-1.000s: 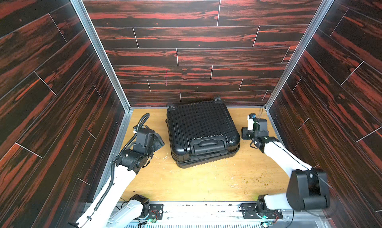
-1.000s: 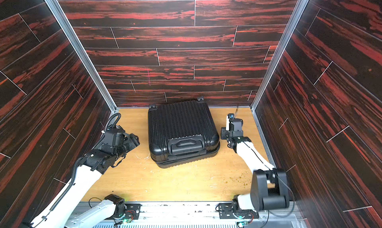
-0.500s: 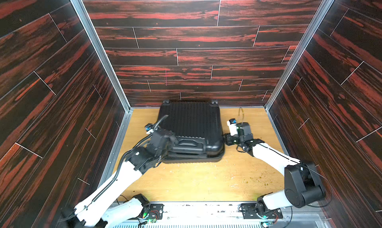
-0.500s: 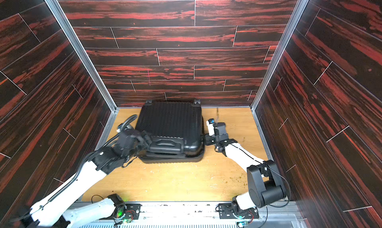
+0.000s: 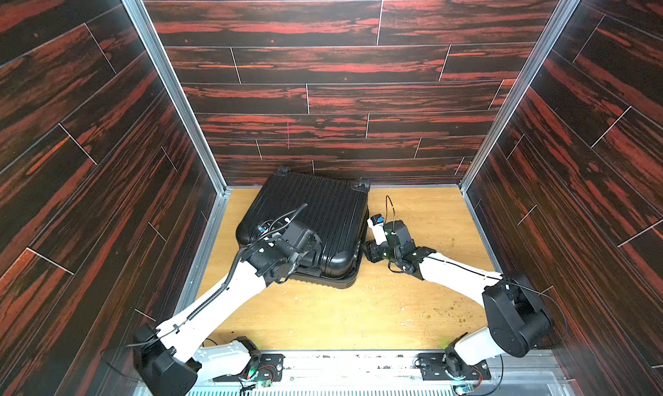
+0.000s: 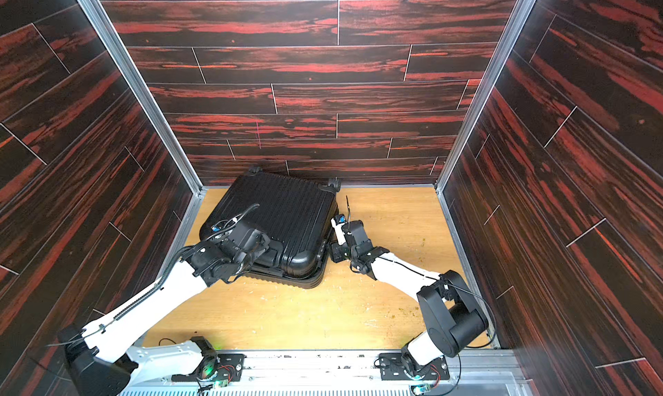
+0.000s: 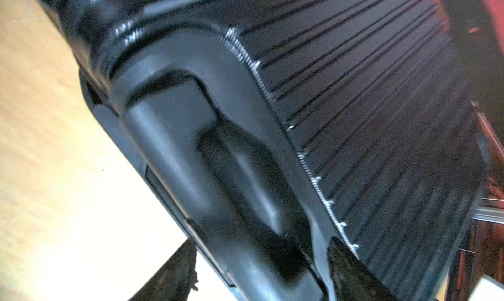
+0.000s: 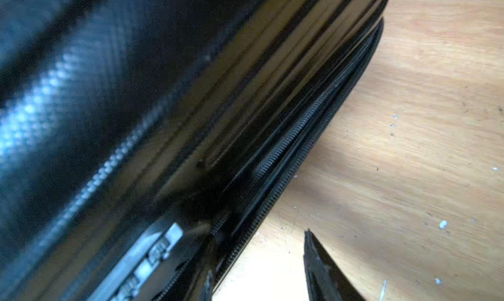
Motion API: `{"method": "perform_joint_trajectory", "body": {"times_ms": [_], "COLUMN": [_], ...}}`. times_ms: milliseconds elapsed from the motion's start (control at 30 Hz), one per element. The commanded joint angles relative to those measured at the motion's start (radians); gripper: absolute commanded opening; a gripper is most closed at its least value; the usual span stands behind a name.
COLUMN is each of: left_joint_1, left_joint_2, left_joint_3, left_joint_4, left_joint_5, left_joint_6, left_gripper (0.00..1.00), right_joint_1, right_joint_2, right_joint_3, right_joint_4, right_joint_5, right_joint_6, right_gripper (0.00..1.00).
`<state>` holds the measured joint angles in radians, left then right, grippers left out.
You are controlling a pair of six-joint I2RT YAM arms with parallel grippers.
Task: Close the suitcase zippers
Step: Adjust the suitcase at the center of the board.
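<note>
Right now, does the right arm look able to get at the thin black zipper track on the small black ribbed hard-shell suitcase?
Probably yes. The right gripper is open beside the suitcase, and in its wrist view the zipper track lies bare just ahead, with nothing in between.

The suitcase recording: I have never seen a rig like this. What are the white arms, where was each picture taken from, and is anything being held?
Two white robot arms, each ending in a two-finger gripper, work inside a wood-panelled booth. The two wide pictures look down on the whole scene from above. The two close-ups come from cameras on the arms' wrists. On the wooden table lies one black ribbed suitcase, flat. The left gripper straddles its handle with the jaws apart; whether it pinches the handle I cannot tell. The right gripper is open beside the zipper on the case's side and holds nothing.
</note>
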<state>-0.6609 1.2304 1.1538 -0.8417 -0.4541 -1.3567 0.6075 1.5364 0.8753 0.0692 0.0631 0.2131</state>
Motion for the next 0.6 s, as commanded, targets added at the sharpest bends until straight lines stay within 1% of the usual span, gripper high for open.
{"method": "perform_joint_trajectory", "body": {"times_ms": [0, 133, 267, 333, 433, 500, 567], "left_joint_1": [-0.001, 0.002, 0.015, 0.028, 0.044, 0.046, 0.047], "left_joint_2": [0.010, 0.013, 0.024, 0.036, 0.044, 0.046, 0.046], "left_joint_3": [-0.006, -0.030, -0.063, -0.077, -0.094, -0.102, -0.110], "left_joint_4": [-0.050, -0.049, -0.022, -0.021, -0.010, -0.008, -0.012], "left_joint_5": [-0.022, -0.026, 0.009, 0.026, 0.054, 0.054, 0.047], "left_joint_6": [-0.083, -0.106, -0.117, -0.125, -0.126, -0.128, -0.135], "left_gripper": [0.68, 0.62, 0.62, 0.65, 0.64, 0.62, 0.56], "right_joint_1": [0.016, 0.012, -0.001, -0.006, -0.015, -0.023, -0.043], "right_joint_2": [-0.043, -0.103, -0.153, -0.178, -0.217, -0.239, -0.264], "right_joint_3": [0.038, 0.036, 0.039, 0.043, 0.048, 0.049, 0.051], "right_joint_4": [0.041, -0.003, -0.033, -0.052, -0.080, -0.095, -0.112], "right_joint_5": [0.025, 0.087, 0.103, 0.106, 0.120, 0.126, 0.126], "right_joint_6": [0.011, -0.016, -0.028, -0.038, -0.053, -0.061, -0.067], "right_gripper": [0.53, 0.54, 0.54, 0.54, 0.54, 0.54, 0.54]}}
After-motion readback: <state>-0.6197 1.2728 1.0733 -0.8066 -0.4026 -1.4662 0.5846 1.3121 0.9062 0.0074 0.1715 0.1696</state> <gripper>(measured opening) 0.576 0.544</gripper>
